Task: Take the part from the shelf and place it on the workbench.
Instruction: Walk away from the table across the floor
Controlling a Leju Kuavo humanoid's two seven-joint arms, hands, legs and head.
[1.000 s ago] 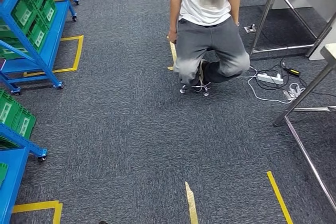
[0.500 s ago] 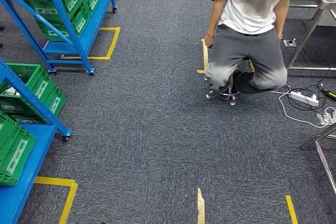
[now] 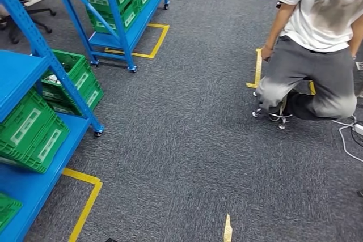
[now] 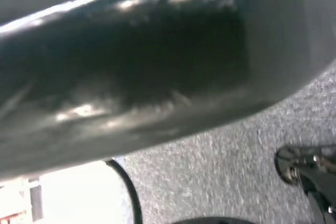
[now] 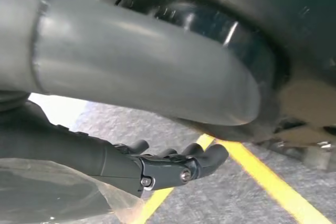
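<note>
While the right arm hangs beside the robot's body, the right hand [image 5: 158, 169] shows in its wrist view with a thick grey thumb above and dark fingers [image 5: 206, 157] stretched out below, slightly apart and holding nothing. Under it lies grey carpet [image 5: 245, 203] crossed by yellow tape [image 5: 273, 184]. On the left side, the wrist view is blurred and mostly dark, so I cannot tell how the left hand is set. From the head view, the carpet spreads wide across the floor. Blue shelves [image 3: 25, 77] stand along the left, the nearest one close by, with green crates [image 3: 32, 131] on its lower levels and another green crate [image 3: 75, 75] just behind its slanted post. A second blue shelf [image 3: 122, 9] stands farther back, also loaded with green crates. Which crate holds the part cannot be told; no part itself can be made out. Yellow tape marks corners on the floor beside each shelf. At the far right, a person [image 3: 316, 43] in a white shirt and grey trousers crouches on a small wheeled stool [image 3: 269, 114], with a white cable [image 3: 349, 140] trailing near them.
</note>
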